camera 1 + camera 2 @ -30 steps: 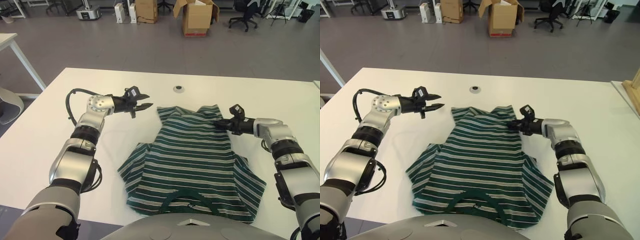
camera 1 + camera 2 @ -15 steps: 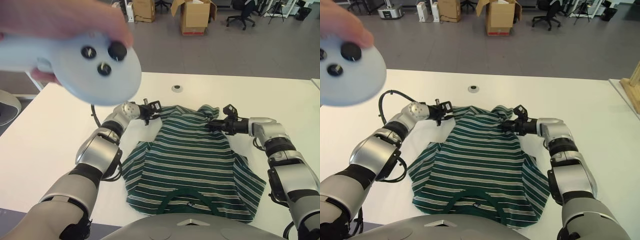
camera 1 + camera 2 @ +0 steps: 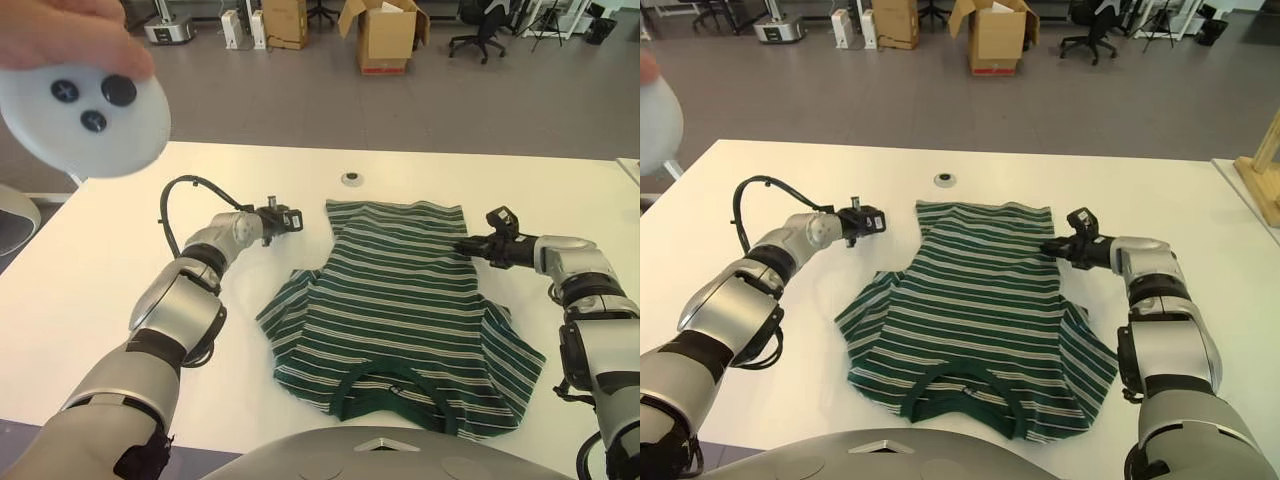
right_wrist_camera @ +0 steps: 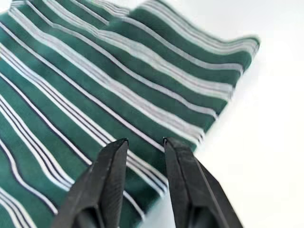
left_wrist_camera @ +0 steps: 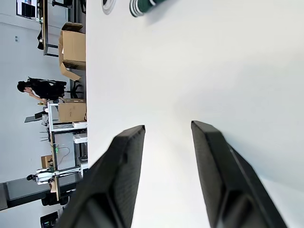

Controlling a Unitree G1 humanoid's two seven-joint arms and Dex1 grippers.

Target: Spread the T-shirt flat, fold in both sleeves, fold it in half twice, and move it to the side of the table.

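T-shirt [image 3: 400,300] lies on table [image 3: 560,190] between left gripper [image 3: 291,220] and right gripper [image 3: 463,244].

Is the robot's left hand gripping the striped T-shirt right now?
No, the left hand is open over bare table, with the T-shirt lying apart from it.

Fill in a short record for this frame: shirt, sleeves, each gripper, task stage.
T-shirt: green striped, lying open on the white table, collar nearest the robot, hem on the far side.
Sleeves: both out to the sides, neither folded in.
Left gripper: open, over bare table left of the far hem corner, apart from the cloth.
Right gripper: fingers slightly apart at the shirt's right edge near the far hem corner, holding nothing.
Stage: roughly spread; no fold made yet.
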